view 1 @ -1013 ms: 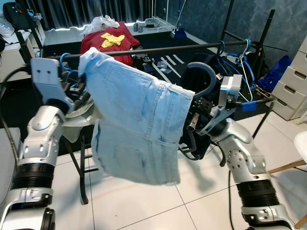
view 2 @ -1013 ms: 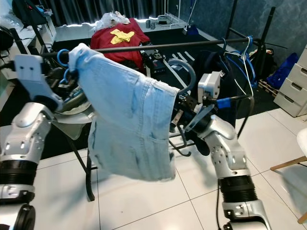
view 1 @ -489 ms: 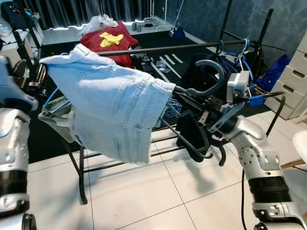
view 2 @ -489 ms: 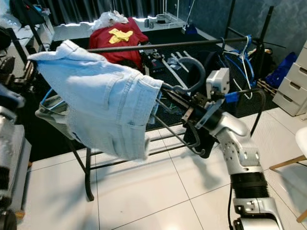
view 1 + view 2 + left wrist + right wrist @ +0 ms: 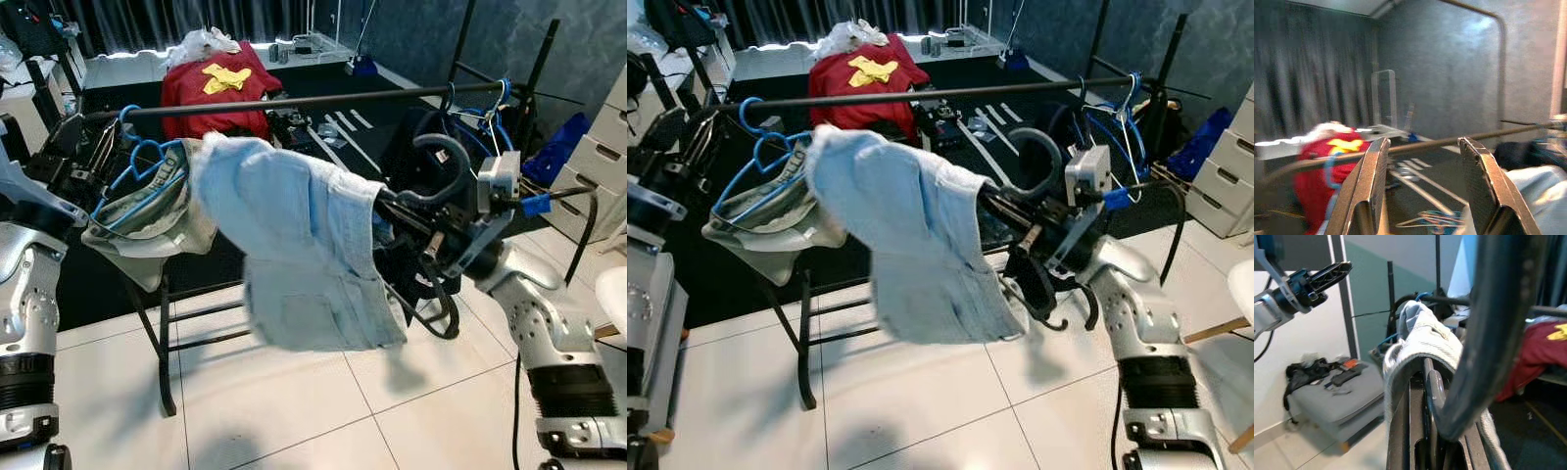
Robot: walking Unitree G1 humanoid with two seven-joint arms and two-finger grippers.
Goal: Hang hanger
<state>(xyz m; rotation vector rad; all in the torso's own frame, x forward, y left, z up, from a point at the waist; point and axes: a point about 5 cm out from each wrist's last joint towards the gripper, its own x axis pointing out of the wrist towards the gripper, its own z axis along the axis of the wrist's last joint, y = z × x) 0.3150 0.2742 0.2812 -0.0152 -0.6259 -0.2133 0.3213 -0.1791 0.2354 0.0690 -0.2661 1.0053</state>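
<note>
The right claw (image 5: 416, 217) is gripping a dark hanger (image 5: 431, 191) just below its curved hook, its fingers closed on the neck, and is holding it in front of and below the black clothes rail (image 5: 313, 100). A pair of pale denim shorts (image 5: 304, 255) is draping over the hanger's arm and sagging toward the tiled floor (image 5: 323, 411). The left claw (image 5: 1425, 191) is standing wide apart and empty near the rail's left end, beside a grey garment on a blue hanger (image 5: 147, 191). The hanger itself is probably stiff and light, while the denim is soft and limp and is likely pulling the load toward its free end, so it could swing or slide off. The neck beneath the hook is judged the firmest place to hold, leaving the hook free to catch the rail.
</note>
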